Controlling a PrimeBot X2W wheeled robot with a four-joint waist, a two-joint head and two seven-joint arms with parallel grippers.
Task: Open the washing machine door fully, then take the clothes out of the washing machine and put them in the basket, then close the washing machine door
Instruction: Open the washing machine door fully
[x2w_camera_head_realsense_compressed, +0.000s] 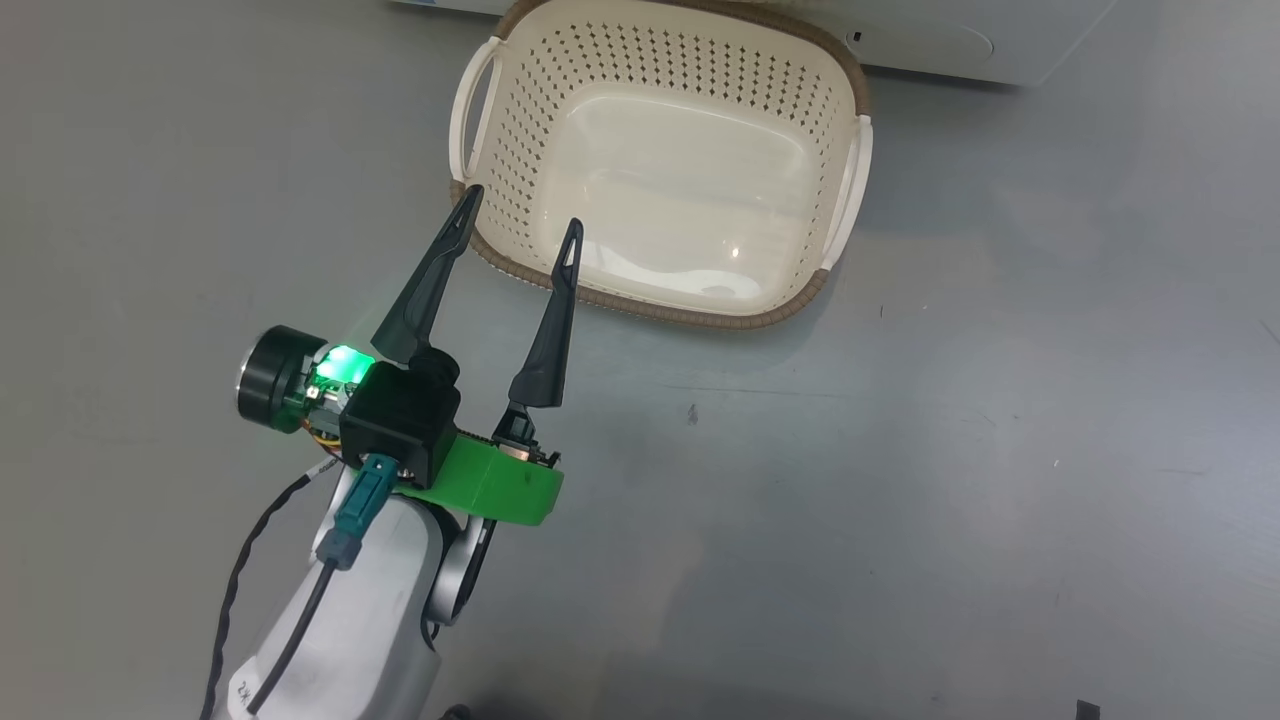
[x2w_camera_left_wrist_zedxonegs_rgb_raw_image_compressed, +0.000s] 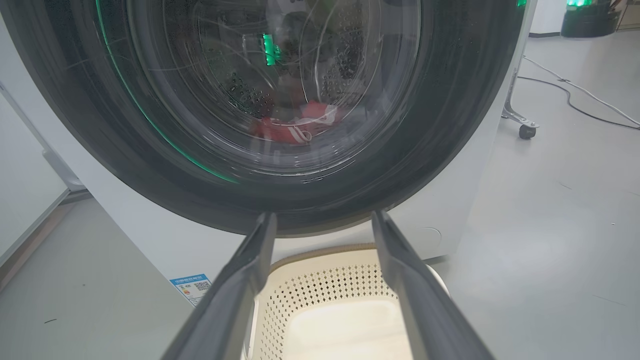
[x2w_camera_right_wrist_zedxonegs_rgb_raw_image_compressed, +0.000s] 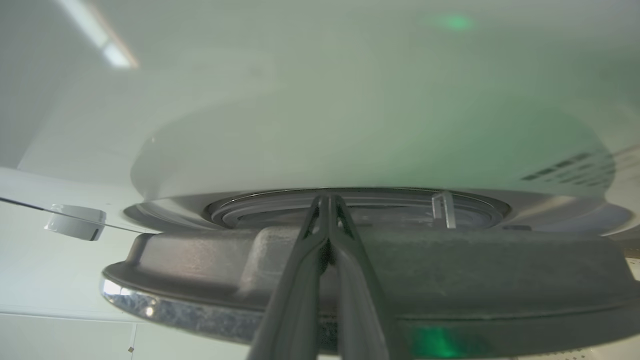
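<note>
The washing machine door (x2w_camera_left_wrist_zedxonegs_rgb_raw_image_compressed: 450, 150), with its black rim and clear glass, faces my left wrist view. Behind the glass the red clothes (x2w_camera_left_wrist_zedxonegs_rgb_raw_image_compressed: 295, 127) lie in the steel drum. The cream basket (x2w_camera_head_realsense_compressed: 660, 300) stands empty on the floor in front of the washing machine (x2w_camera_head_realsense_compressed: 950, 50). My left gripper (x2w_camera_head_realsense_compressed: 521, 212) hangs open over the basket's near left rim, holding nothing. In the right wrist view my right gripper (x2w_camera_right_wrist_zedxonegs_rgb_raw_image_compressed: 327, 197) is shut, and its tips lie across the door's (x2w_camera_right_wrist_zedxonegs_rgb_raw_image_compressed: 500, 270) grey edge, pointing into a narrow gap between the door and the white washing machine (x2w_camera_right_wrist_zedxonegs_rgb_raw_image_compressed: 350, 125) front.
A blue label (x2w_camera_left_wrist_zedxonegs_rgb_raw_image_compressed: 192, 287) sits low on the machine's front. To its right, a cable (x2w_camera_left_wrist_zedxonegs_rgb_raw_image_compressed: 575, 90) runs over the grey floor beside a caster leg (x2w_camera_left_wrist_zedxonegs_rgb_raw_image_compressed: 525, 131). A white panel (x2w_camera_left_wrist_zedxonegs_rgb_raw_image_compressed: 25, 200) stands at the left.
</note>
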